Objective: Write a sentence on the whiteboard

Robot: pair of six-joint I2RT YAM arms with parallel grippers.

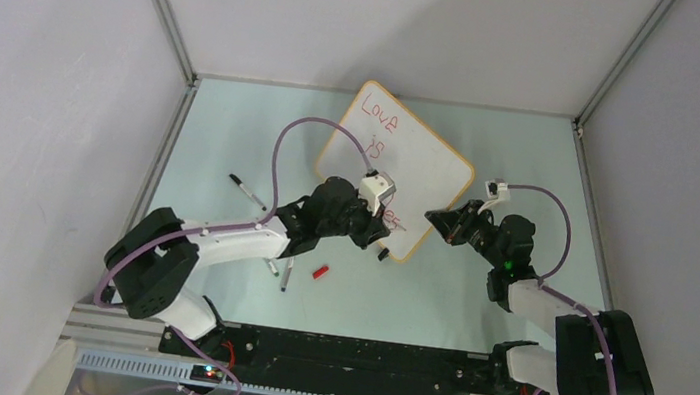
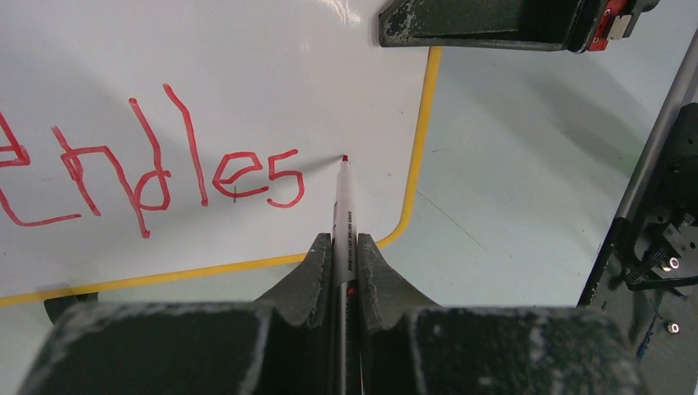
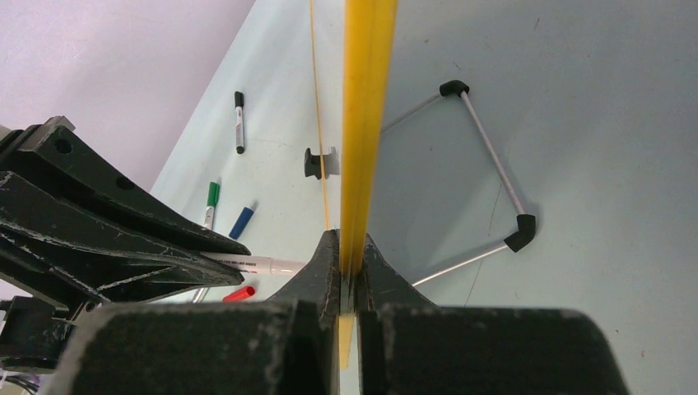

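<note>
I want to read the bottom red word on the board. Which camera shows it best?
The left wrist view: the red word reads "Endles", large, beside the marker. The top view shows it tiny, mostly hidden under the left gripper. The right wrist view sees only the whiteboard edge-on.

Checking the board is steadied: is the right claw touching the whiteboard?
Touching. The right wrist view shows the right claw clamped on the whiteboard at its yellow edge, no gap.
</note>
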